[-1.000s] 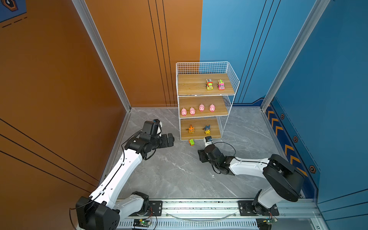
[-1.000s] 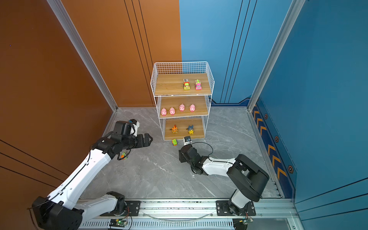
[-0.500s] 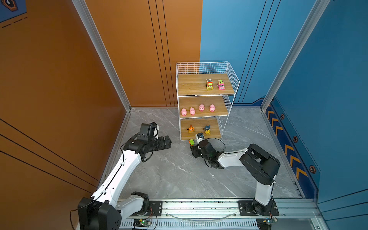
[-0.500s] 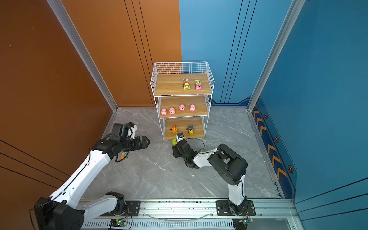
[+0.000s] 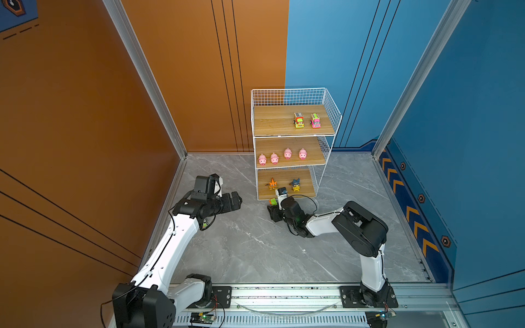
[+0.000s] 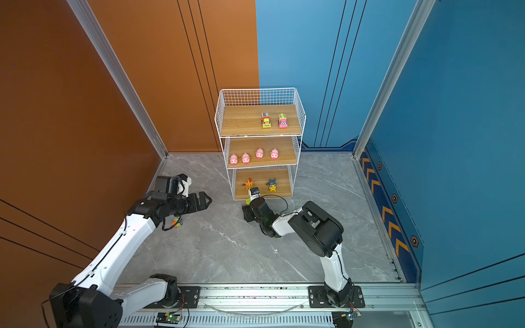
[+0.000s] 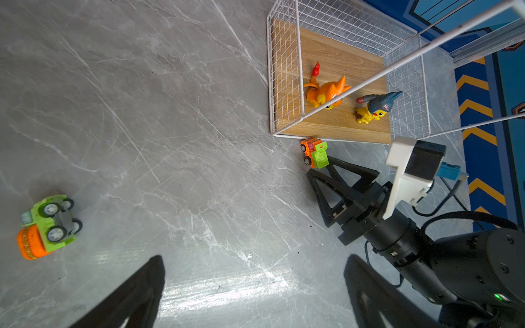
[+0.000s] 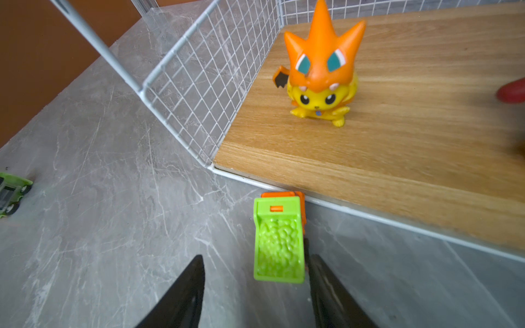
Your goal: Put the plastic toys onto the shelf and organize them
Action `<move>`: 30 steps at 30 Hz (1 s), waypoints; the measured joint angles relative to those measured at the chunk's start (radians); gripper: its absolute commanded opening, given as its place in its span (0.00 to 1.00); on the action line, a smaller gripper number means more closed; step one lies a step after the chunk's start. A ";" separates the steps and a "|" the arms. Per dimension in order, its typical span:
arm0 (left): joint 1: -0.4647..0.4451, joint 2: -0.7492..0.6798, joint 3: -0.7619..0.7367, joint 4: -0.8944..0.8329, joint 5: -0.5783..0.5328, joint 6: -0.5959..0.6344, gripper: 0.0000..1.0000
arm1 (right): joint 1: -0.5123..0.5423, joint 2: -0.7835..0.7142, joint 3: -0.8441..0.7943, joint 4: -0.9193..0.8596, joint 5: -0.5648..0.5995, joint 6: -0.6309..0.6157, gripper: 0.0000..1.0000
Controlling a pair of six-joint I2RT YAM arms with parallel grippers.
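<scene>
In both top views the shelf (image 5: 288, 96) stands at the back wall; four pigs (image 5: 287, 153) line its middle board, and the yellow car (image 5: 298, 120) and pink car (image 5: 315, 120) sit side by side on the top one; the right claw (image 5: 274, 210) is down low on the floor (image 5: 255, 250) at the shelf's foot, right by the orange car (image 5: 273, 201); the left claw (image 6: 206, 200) hangs spread wide, well apart from the shelf, with the green car (image 6: 176, 222) on the floor under its arm; over to the left wrist view, the green car lies on its side, wheels to the right, and the left claw gapes with nothing between its tips; the orange figure (image 7: 326, 92) and blue-and-yellow figure (image 7: 375, 108) stand on the bottom board; in the right wrist view, the orange car noses against the shelf's bottom edge, and the right claw is half open around its tail, one finger just beside it, the other apart, no grip.
</scene>
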 measured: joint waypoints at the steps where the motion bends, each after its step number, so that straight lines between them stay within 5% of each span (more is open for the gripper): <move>1: 0.001 0.000 -0.001 0.002 0.002 0.000 1.00 | 0.003 0.003 0.003 0.004 0.000 0.003 0.59; 15: 0.013 0.000 -0.002 0.007 0.017 -0.001 0.99 | 0.102 0.031 0.024 0.030 0.012 0.105 0.58; 23: 0.018 0.000 -0.002 0.007 0.017 -0.001 0.99 | 0.113 0.051 0.139 0.004 0.000 0.078 0.58; 30: 0.019 -0.001 -0.002 0.007 0.017 0.000 0.99 | 0.093 -0.074 0.066 -0.062 -0.009 0.021 0.58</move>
